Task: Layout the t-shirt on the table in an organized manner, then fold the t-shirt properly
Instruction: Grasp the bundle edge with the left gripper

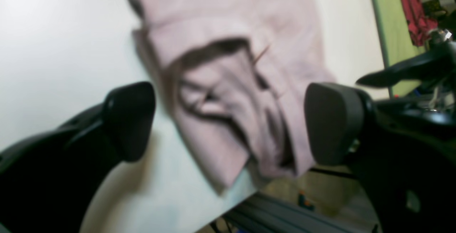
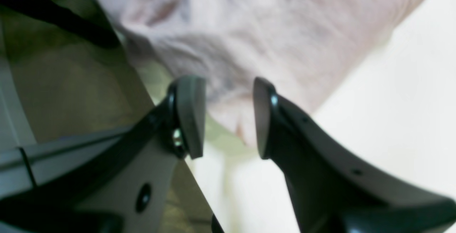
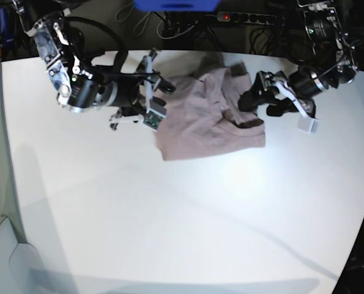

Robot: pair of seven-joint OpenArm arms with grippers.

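The t-shirt (image 3: 209, 116) is seen lying bunched on the table (image 3: 169, 214), near the far edge in the base view, between the two arms. It is roughly rectangular but not flat: one layer is doubled over, with wrinkles and a dark fold gap on the side toward the left arm. In the left wrist view the shirt (image 1: 228, 83) is shown crumpled, with one corner reaching the table edge (image 1: 235, 193) and slightly overhanging it. The left gripper (image 1: 228, 122) is held above that corner with its jaws spread wide; nothing is gripped, and both black pads (image 1: 333, 122) are clear of the cloth. In the base view the same gripper (image 3: 261, 98) is placed just beside the shirt's edge on that view's right. The right gripper (image 2: 228, 117) is parted to a moderate gap, nothing is clamped, and the shirt's lower edge (image 2: 249, 47) is seen beyond the gap, apart from the fingertips (image 2: 190, 115). In the base view this gripper (image 3: 152, 92) is found just beside the shirt's opposite edge. Both wrist views are blurred, so fine cloth detail cannot be told. A blue object (image 3: 175, 5) is visible beyond the table's far edge.
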